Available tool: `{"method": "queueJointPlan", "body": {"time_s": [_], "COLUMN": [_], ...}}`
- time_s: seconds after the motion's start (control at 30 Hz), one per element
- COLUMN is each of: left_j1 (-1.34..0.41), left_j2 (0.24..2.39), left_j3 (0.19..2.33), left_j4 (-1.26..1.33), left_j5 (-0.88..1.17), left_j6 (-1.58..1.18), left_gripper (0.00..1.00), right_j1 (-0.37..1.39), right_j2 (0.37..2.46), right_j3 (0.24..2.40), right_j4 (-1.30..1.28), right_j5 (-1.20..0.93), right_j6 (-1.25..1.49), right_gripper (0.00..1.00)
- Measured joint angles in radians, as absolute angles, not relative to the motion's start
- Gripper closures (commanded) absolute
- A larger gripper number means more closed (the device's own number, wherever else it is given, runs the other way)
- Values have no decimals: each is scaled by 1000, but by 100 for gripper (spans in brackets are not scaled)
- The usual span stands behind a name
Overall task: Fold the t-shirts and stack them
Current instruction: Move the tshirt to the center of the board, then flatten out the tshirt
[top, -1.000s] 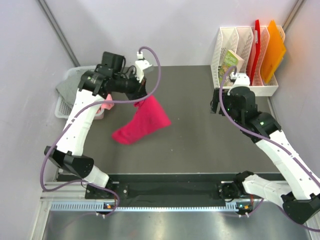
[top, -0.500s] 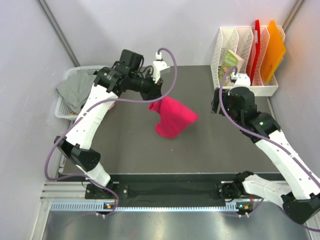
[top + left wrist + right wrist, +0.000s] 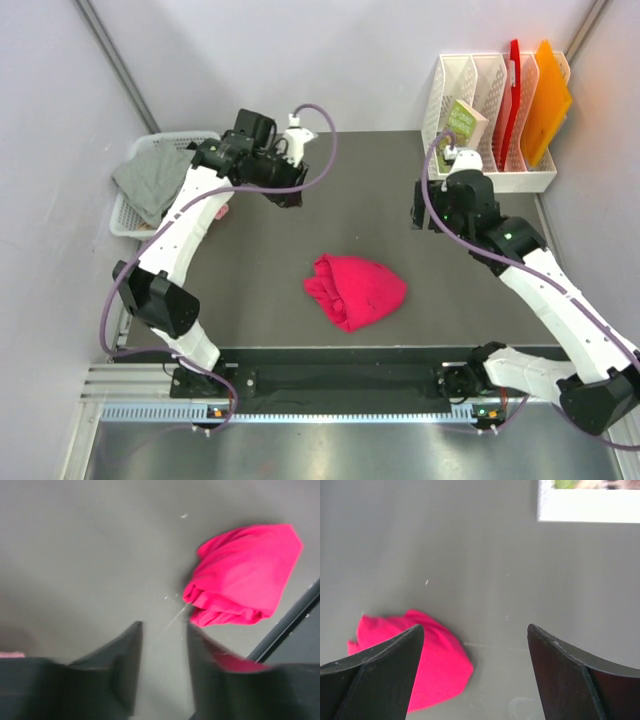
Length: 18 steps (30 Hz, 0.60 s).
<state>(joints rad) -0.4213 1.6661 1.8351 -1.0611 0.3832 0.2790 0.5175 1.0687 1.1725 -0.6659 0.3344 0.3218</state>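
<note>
The crimson-red t-shirt (image 3: 355, 291) lies crumpled in a heap on the dark table (image 3: 470, 300), near the front middle, with nothing holding it. My left gripper (image 3: 291, 194) hovers behind and to the left of it. In the left wrist view the left gripper (image 3: 164, 626) is open and empty, and the red t-shirt (image 3: 242, 577) lies beyond its fingers to the right. My right gripper (image 3: 424, 216) hangs over the table's right side. In the right wrist view the right gripper (image 3: 475, 630) is wide open, with the red t-shirt (image 3: 437, 660) below and to the left. A grey t-shirt (image 3: 150, 178) drapes over the basket.
A white mesh basket (image 3: 124, 218) stands at the table's left edge, with a bit of pink cloth (image 3: 220, 211) showing beside it. A white file rack (image 3: 497, 176) at the back right holds a book (image 3: 461, 122), a red folder (image 3: 513, 85) and an orange folder (image 3: 548, 100).
My left gripper opened and let go of the red t-shirt, which dropped to the table in a heap. The left arm moved down. The right arm shifted slightly.
</note>
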Motion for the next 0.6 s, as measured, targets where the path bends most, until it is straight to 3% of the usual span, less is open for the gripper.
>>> {"method": "queueJointPlan", "body": {"time_s": [0.03,0.1,0.43,0.6], "left_j1": [-403,-372,-416,-333], "left_j2": [1670,1681,1835,1835], "left_j3": [1826,1815,1696,1645], "left_j4": [-1062,-1070,-1185,-1189], "left_j5": [376,377,413,469], "left_j6": [276,276,274,237], "left_gripper": [32,31,34,35], "right_j1": [519,530,779,845], "right_j2": [1078,1110,1317,1425], "right_j3": [1172,1173,1227,1314], "right_j4": [-667,-679,-785,-802], "right_j5": [318,266,131,128], "right_j6": [315,300,199,151], "right_gripper": [15,15,11,11]}}
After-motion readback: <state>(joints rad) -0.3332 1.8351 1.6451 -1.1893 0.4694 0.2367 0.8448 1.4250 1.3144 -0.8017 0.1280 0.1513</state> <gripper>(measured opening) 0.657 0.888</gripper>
